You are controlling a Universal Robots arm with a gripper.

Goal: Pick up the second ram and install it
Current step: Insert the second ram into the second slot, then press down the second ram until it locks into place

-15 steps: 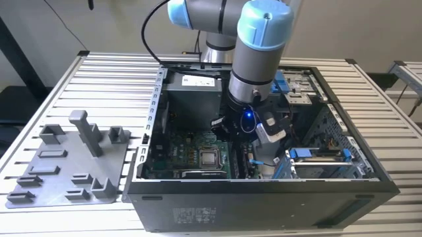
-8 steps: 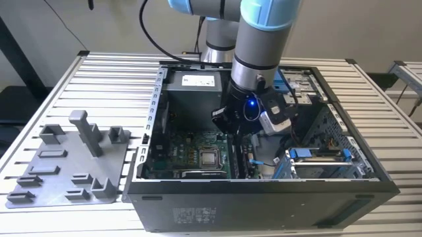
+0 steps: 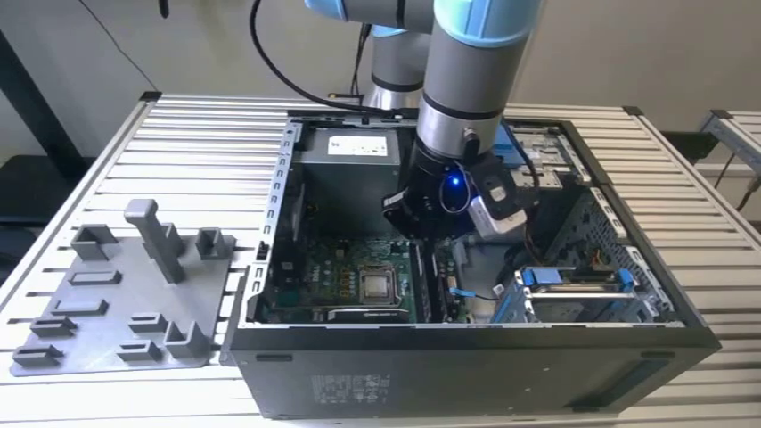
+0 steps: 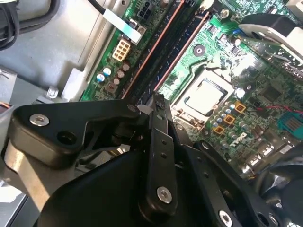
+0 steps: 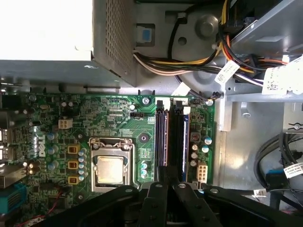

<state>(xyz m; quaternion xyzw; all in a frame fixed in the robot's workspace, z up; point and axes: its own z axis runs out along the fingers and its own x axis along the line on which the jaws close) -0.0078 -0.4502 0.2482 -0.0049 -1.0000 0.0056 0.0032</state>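
Open computer case (image 3: 476, 366) noted in the exterior view, arm reached down inside; gripper (image 3: 434, 230) hung over the motherboard (image 5: 118, 116) just beside the CPU socket (image 3: 378, 285). In the first wrist view the memory slots (image 5: 161, 137) are seen as parallel dark strips alongside the CPU socket (image 5: 111, 163), their long axis running with the socket's side. The second ram (image 5: 186, 137) is taken to be the slim bluish-green strip standing edge-on in the slot bank, on the side away from the CPU socket and clearly longer than the socket's side; it appears already seated rather than carried. Gripper (image 5: 163, 172) is placed at one end of the slot nearest the CPU socket, so the ram lies just beside it, one or two slots further from the socket, and parallel to that slot. Fingers (image 5: 154, 198) are drawn together to a narrow tip and nothing is seen pinched between them. In the second wrist view the gripper (image 4: 158, 101) is likewise seen closed, over the slot ends just beside the CPU socket (image 4: 203, 97)
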